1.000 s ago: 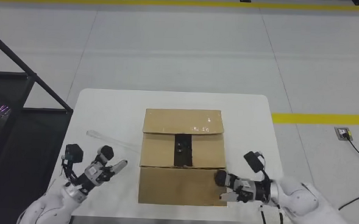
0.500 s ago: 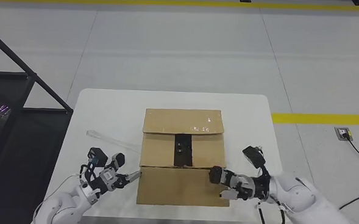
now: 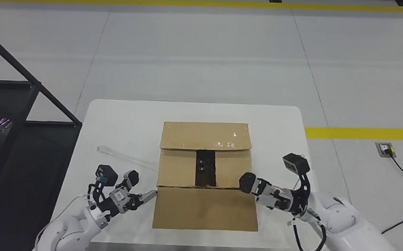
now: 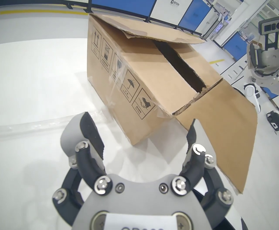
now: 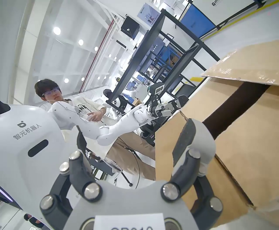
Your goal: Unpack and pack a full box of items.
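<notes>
Box (image 3: 204,168), left claw (image 4: 139,122) agape beside flap (image 3: 206,209) edge

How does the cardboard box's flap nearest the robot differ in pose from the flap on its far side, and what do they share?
The near flap is swung outward, away from the opening; the far flap leans in over the top of the box, slightly raised. The near flap juts past the box wall above the table; the far flap stays within the box's outline. Both are brown cardboard, unsealed.
</notes>
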Controlling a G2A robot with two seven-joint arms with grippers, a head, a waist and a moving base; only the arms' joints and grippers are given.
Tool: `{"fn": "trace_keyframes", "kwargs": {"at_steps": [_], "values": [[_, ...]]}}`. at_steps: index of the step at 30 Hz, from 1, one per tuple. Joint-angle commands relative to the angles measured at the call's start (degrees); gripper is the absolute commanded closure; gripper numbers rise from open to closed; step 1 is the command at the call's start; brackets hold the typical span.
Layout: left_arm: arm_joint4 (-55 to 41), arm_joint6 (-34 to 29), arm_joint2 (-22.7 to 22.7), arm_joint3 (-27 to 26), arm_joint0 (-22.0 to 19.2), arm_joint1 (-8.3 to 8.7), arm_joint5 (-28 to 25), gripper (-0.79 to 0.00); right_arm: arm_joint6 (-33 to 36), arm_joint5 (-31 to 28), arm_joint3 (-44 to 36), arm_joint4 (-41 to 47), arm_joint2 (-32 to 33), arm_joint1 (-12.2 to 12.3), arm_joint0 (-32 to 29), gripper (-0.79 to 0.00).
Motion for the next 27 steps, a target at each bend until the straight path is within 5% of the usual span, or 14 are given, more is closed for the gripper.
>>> {"fn": "trace_keyframes", "kwargs": {"at_steps": [1, 8, 16, 27], "values": [[0.0, 0.0, 0.0, 0.0, 0.0, 0.00, 0.0, -0.785, -3.4, 7.9, -0.8, -1.9, -0.4, -0.6, 0.9, -0.785], [-1.3, 1.6, -0.7, -0.4, 0.4, -0.01, 1.5, -0.785, -4.6, 25.3, 2.3, 3.1, -3.3, -3.6, 6.4, -0.785], [-6.4, 4.4, -3.0, -0.1, 2.1, 0.21, 0.9, -0.785, -4.9, 33.8, 9.2, 6.0, -5.3, -6.6, 11.3, -0.785], [-7.1, 4.1, -3.6, -0.3, 2.9, 0.57, 0.0, -0.785, -11.0, 32.5, 16.1, 9.4, -6.6, -11.4, 15.9, -0.785]]}}
